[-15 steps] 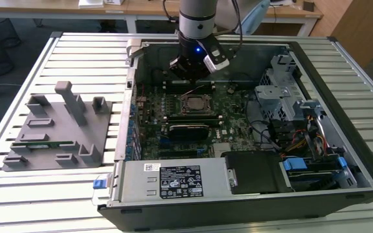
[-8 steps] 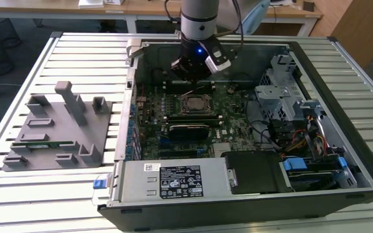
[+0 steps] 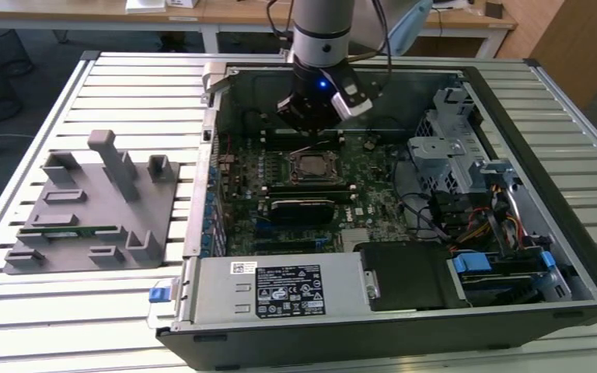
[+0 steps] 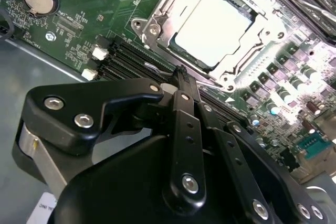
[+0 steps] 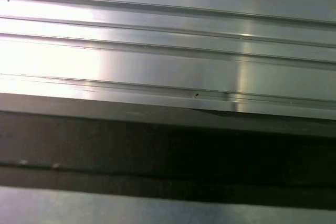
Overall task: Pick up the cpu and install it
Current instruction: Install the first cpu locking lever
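Cpu in socket (memory slots beside), pincer above.

One open computer case is lying on one slatted metal surface. One hand is hanging inside it. Just below the hand one motherboard is carrying one socket, and one cpu is sitting in that socket. Well off to the hand's side, toward the exterior view's left, one grey fixture tray is holding one green memory stick.
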Robot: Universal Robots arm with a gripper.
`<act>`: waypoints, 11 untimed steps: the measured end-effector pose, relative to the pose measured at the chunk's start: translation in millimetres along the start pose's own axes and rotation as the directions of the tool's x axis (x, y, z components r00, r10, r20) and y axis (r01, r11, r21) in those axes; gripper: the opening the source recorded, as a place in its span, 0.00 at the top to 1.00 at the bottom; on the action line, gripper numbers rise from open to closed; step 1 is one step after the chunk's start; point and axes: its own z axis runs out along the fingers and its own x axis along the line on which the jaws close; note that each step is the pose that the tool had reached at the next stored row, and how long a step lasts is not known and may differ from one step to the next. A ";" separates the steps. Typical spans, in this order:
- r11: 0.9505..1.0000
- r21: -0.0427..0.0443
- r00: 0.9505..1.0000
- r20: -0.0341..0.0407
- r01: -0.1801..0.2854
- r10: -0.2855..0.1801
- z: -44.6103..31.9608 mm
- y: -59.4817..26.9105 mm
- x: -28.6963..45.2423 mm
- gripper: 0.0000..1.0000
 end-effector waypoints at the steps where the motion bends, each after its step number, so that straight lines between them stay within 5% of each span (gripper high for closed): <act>1: 1.000 0.000 1.000 0.000 0.000 0.000 0.7 0.0 -0.8 0.89; 11: 1.000 0.000 1.000 -0.001 -0.004 0.004 6.2 -0.3 -7.9 0.89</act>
